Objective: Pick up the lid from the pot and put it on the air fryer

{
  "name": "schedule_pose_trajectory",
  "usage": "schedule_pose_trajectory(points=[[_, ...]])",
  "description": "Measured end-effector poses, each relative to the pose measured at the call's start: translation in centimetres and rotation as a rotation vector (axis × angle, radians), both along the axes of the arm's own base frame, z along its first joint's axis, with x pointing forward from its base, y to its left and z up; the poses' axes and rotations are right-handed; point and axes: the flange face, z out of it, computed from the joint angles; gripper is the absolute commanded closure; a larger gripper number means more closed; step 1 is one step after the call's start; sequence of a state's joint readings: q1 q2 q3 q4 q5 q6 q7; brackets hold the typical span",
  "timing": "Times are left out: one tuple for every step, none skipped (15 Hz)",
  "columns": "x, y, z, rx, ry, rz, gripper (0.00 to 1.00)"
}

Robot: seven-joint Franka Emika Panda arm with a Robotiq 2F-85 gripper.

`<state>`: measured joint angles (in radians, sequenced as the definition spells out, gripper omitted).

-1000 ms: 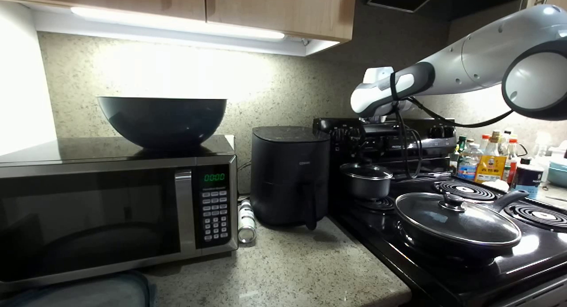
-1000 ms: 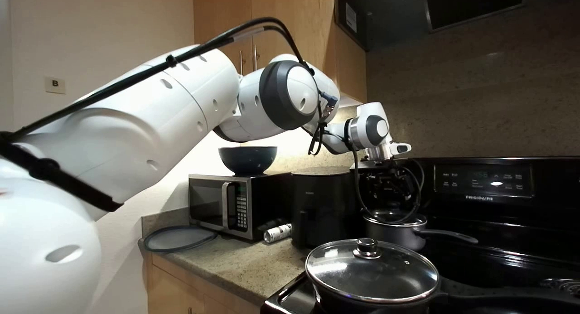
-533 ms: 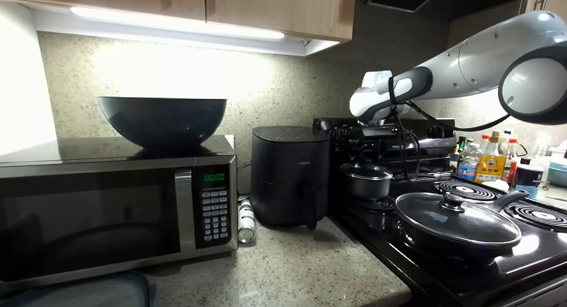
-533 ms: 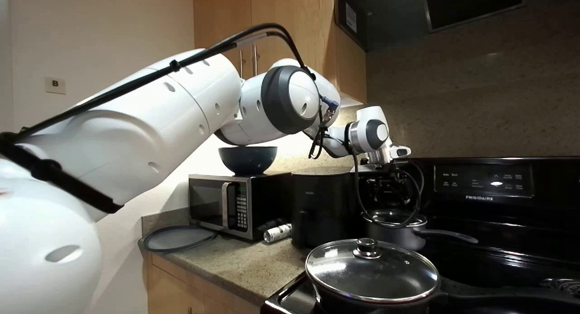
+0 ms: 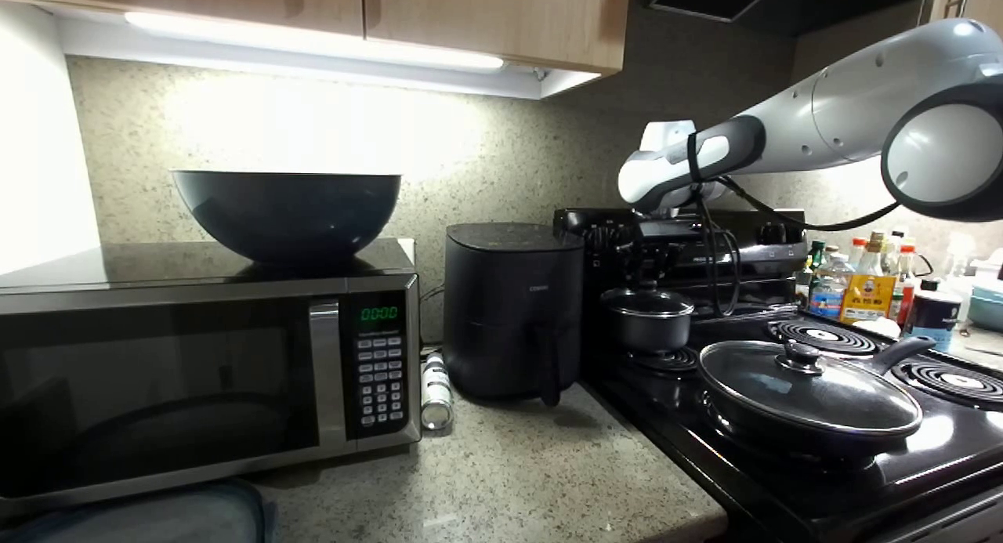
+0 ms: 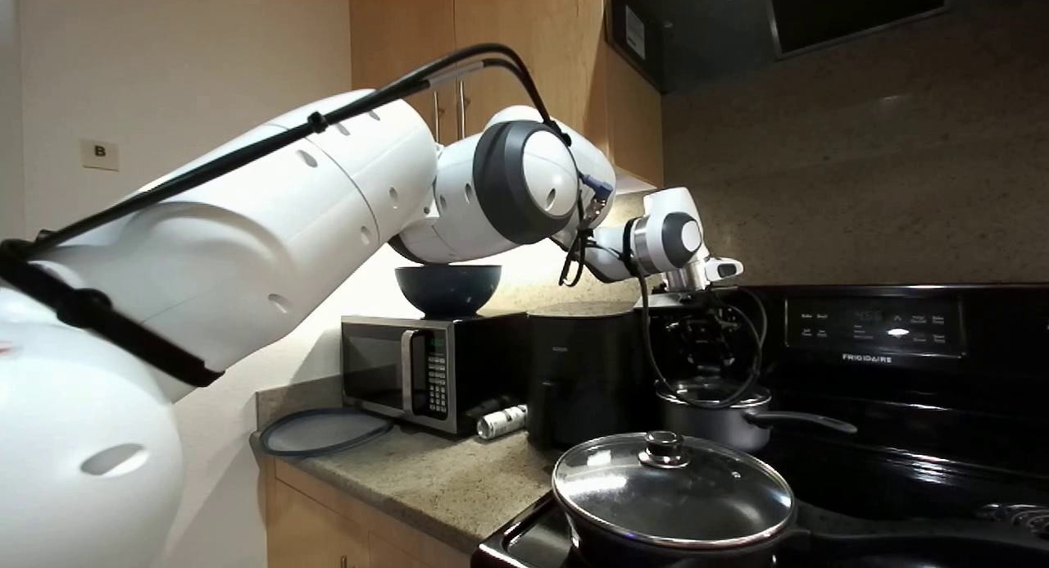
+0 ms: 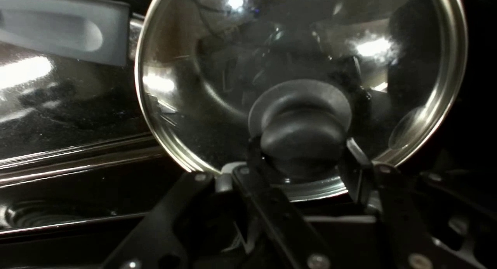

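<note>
Round glass lid [image 7: 295, 55] seated on the saucepan [image 6: 713, 427], knob [image 7: 304, 131] pointing up, tool [image 7: 303, 144] clamped on the knob, in an exterior view the saucepan's long handle [image 6: 807, 421] pointing to 3 o'clock, air fryer [image 6: 580, 375] toward 10 o'clock

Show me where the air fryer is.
The air fryer stands on the counter near the middle of both exterior views, between the microwave at left and the small pot on the stove at right.

Bright glare on the lid [image 7: 306, 63]
</note>
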<state>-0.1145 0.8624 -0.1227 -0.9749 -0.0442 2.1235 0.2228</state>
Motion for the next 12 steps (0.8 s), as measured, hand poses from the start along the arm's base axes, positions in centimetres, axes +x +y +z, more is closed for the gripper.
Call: schedule_pose_trajectory(points=[[0.01,-0.07,0.12,-0.002,-0.003,-0.001,0.81],[0.00,-0.16,0.09,-0.002,-0.002,-0.002,0.81],[-0.01,-0.19,0.09,-0.003,-0.002,-0.002,0.81],[-0.01,-0.20,0.09,-0.003,-0.002,-0.002,0.82],[-0.01,-0.21,0.10,-0.003,-0.002,-0.002,0.82],[-0.01,-0.23,0.10,-0.003,-0.002,-0.003,0.82],[-0.02,-0.25,0.11,-0.004,-0.001,-0.003,0.32],[-0.04,-0.29,0.11,-0.006,0.001,-0.003,0.31],[-0.08,-0.31,0.09,-0.007,0.005,-0.004,0.51],[-0.12,-0.33,0.05,-0.009,0.010,-0.004,0.19],[-0.16,-0.37,0.00,-0.010,0.015,-0.005,0.13],[-0.17,-0.38,-0.04,-0.010,0.016,-0.005,0.06]])
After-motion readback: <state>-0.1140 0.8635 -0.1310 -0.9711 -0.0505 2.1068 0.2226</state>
